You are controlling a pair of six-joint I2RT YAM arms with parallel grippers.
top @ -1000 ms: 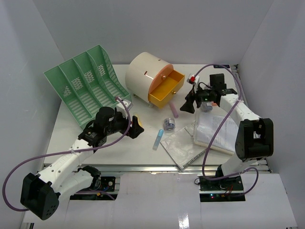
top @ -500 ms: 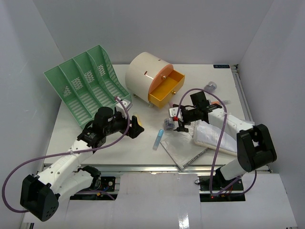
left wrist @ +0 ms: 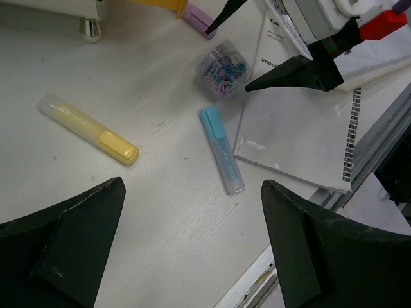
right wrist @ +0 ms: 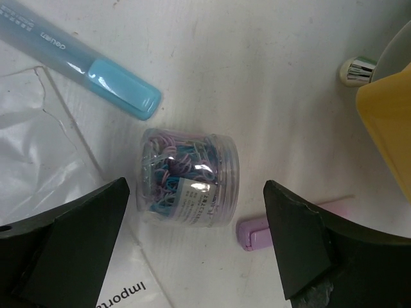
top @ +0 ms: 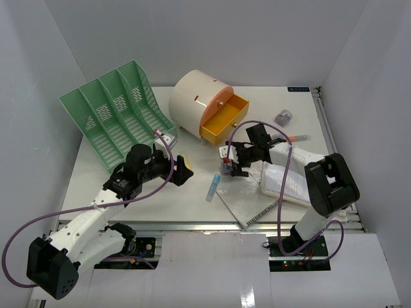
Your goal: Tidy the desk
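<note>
The desk (top: 160, 199) is a white tabletop with stationery scattered on it. My right gripper (top: 228, 165) is open and low over a clear jar of coloured paperclips (right wrist: 189, 176), one finger on each side of it, not touching. The jar also shows in the left wrist view (left wrist: 223, 69). A blue highlighter (top: 212, 187) lies just left of it, and a purple highlighter (right wrist: 282, 224) lies beside the jar. My left gripper (top: 184, 170) is open and empty above bare desk. A yellow highlighter (left wrist: 90, 128) lies near it.
A green slotted file rack (top: 115, 115) stands back left. A cream drum unit (top: 192, 99) has its orange-yellow drawer (top: 225, 119) pulled open. A spiral notebook (top: 247, 196) and papers (top: 289, 183) lie front right. A small jar (top: 282, 117) and an orange pen (top: 297, 137) lie back right.
My right gripper has swung left from the back right and come down around the paperclip jar, uncovering the small jar and orange pen. The left arm has barely moved.
</note>
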